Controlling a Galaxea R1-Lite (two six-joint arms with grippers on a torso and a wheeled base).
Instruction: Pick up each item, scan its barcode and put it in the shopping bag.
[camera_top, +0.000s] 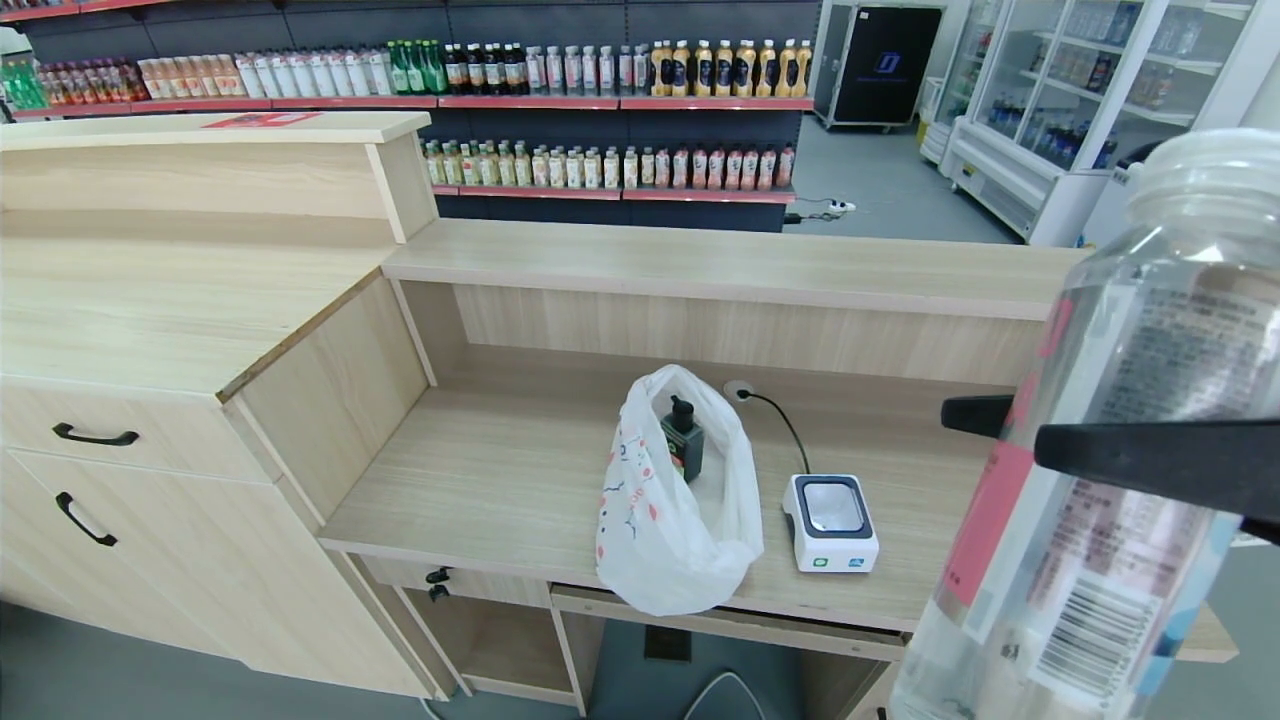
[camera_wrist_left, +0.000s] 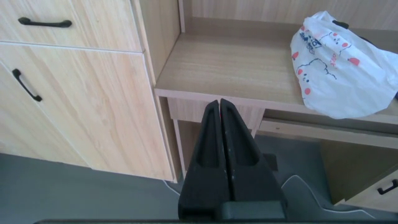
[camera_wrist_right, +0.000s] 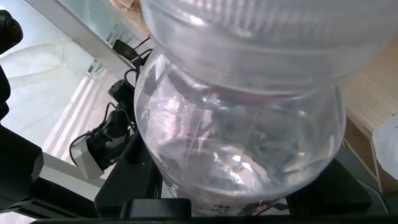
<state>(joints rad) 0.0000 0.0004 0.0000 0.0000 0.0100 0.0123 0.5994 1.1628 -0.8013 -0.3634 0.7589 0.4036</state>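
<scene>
1. The right hand (camera_top: 992, 430) is clamped across a clear bottle (camera_top: 1110, 330), held up close to the head camera and covering the right end of the tabletop (camera_top: 480, 480) from that view.
2. The clear bottle stands nearly upright, its cap up and leaning right, with the barcode low on the side facing the camera.
3. The left hand (camera_wrist_left: 219, 109), fingers pressed together, is held well above tabletop height, pointing nearly level.
4. On the tabletop, a white bag (camera_top: 650, 520) with a dark pump bottle (camera_top: 684, 440) inside stands just beside the scanner (camera_top: 830, 520).

Passing room lies over the counter (camera_top: 480, 470) left of the shopping bag (camera_top: 640, 530) — the scanner (camera_top: 830, 522) blocks its right.
</scene>
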